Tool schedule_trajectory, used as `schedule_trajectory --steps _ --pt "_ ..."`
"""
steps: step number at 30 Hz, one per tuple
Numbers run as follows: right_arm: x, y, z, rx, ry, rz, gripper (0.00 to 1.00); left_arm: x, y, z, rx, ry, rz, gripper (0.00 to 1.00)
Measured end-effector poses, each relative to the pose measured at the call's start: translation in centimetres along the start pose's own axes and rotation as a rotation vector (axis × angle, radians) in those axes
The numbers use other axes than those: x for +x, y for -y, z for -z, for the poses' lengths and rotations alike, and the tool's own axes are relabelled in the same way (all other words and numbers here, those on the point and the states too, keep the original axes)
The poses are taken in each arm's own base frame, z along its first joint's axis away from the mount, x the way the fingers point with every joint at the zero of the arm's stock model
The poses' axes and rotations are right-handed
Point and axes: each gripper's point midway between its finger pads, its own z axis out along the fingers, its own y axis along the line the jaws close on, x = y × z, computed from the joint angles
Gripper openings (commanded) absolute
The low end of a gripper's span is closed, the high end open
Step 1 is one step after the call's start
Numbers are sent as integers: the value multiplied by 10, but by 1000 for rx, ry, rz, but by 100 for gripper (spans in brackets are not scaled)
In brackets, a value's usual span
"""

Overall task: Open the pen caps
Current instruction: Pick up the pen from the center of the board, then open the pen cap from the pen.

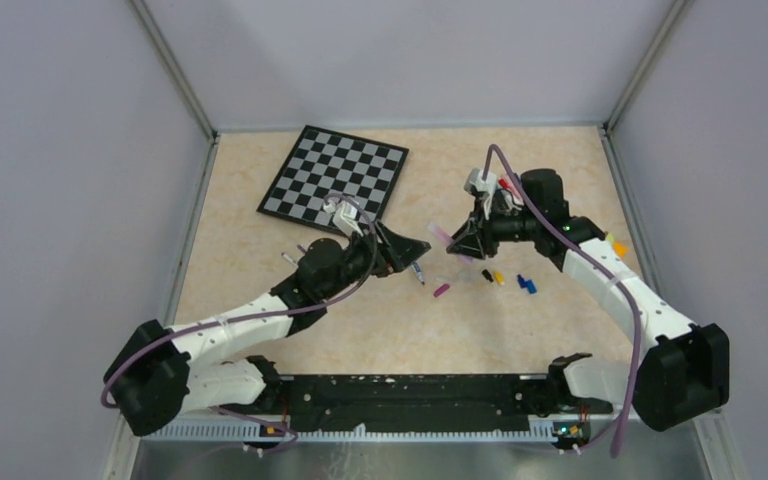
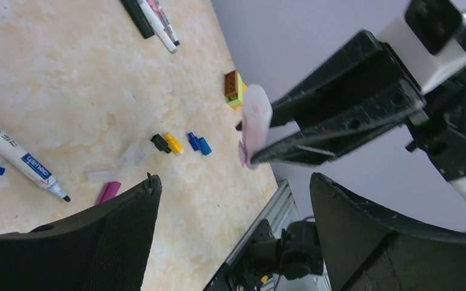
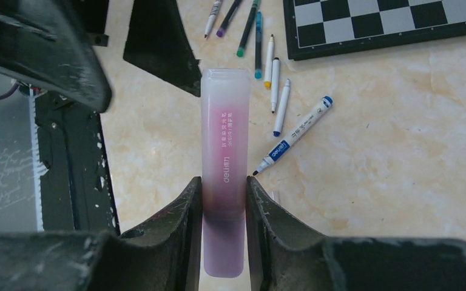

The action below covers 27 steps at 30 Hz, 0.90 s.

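Center frame, right gripper clamps pink pen; left gripper wide open, empty. Misaligned closing could knock pen loose.

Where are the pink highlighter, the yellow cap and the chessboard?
pink highlighter (image 3: 224, 139), right wrist view, middle of its barrel.
yellow cap (image 2: 173, 143), left wrist view, its middle.
chessboard (image 1: 335, 180), top view, centre squares.

top external: high behind the arm bases, looking down over the whole table | left wrist: low, near, facing the right hand | right wrist: close along its fingers toward the chessboard | shared: pink pen, blue-labelled marker in all three
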Motion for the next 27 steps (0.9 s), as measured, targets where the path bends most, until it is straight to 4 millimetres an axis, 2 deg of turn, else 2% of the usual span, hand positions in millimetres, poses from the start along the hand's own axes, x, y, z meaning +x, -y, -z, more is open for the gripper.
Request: schedule_trajectory --steps 4,12,27 --pt "-2 -6 3 -16 23 20 0 -2 -4 -23 -55 32 0 86" --pt "-7 -9 4 -20 44 42 0 -10 9 -56 -70 70 -1 67" --pt "-2 -6 5 7 39 47 0 9 7 -72 -99 27 4 36"
